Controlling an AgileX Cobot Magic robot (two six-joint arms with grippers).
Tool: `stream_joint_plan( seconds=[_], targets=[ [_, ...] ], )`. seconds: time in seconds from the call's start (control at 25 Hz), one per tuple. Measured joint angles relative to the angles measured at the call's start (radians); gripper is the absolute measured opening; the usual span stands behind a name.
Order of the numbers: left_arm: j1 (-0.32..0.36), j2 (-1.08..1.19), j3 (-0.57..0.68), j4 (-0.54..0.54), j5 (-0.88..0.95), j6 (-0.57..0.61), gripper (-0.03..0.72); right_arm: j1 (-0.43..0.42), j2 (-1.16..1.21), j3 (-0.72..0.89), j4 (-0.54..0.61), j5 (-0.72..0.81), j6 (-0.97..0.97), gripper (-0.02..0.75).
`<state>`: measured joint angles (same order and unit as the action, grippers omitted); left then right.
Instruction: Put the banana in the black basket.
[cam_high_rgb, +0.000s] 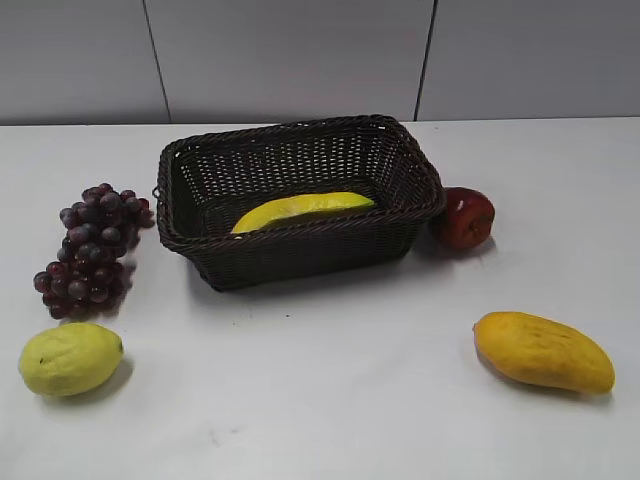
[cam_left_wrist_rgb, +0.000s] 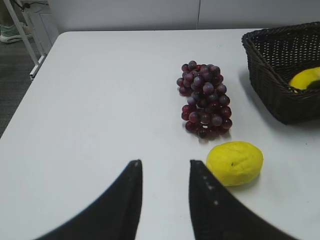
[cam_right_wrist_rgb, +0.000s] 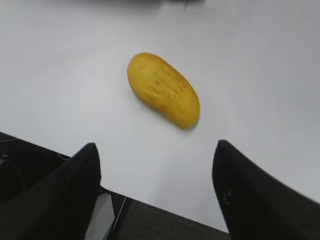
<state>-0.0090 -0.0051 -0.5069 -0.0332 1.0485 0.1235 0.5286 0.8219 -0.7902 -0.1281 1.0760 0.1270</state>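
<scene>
The banana (cam_high_rgb: 300, 209) lies inside the black basket (cam_high_rgb: 405, 165) at the back middle of the white table, near the basket's front wall. In the left wrist view a yellow end of the banana (cam_left_wrist_rgb: 304, 79) shows inside the basket (cam_left_wrist_rgb: 272, 75) at the far right. No gripper shows in the exterior view. My left gripper (cam_left_wrist_rgb: 165, 165) is open and empty above the table, left of the lemon. My right gripper (cam_right_wrist_rgb: 156, 150) is wide open and empty over the table's front edge, with the mango beyond it.
A bunch of dark red grapes (cam_high_rgb: 95, 250) (cam_left_wrist_rgb: 205, 98) and a lemon (cam_high_rgb: 68, 357) (cam_left_wrist_rgb: 235, 162) lie left of the basket. A red apple (cam_high_rgb: 465, 217) sits against its right side. An orange-yellow mango (cam_high_rgb: 543, 350) (cam_right_wrist_rgb: 163, 90) lies front right.
</scene>
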Motion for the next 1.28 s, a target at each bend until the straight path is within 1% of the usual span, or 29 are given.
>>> stream_joint_plan(
  seconds=[0.24, 0.4, 0.56, 1.28],
  targets=[
    [0.0, 0.0, 0.0, 0.0, 0.0, 0.0, 0.235, 0.0, -0.253, 0.199, 0.001, -0.017, 0.001, 0.561],
    [0.0, 0.0, 0.0, 0.0, 0.0, 0.0, 0.235, 0.0, -0.373, 0.28, 0.001, -0.029, 0.001, 0.561],
    [0.0, 0.0, 0.0, 0.0, 0.0, 0.0, 0.235, 0.0, -0.412, 0.288, 0.0, -0.028, 0.001, 0.561],
    [0.0, 0.0, 0.0, 0.0, 0.0, 0.0, 0.235, -0.003, -0.414, 0.296, 0.0, -0.027, 0.001, 0.561]
  ],
)
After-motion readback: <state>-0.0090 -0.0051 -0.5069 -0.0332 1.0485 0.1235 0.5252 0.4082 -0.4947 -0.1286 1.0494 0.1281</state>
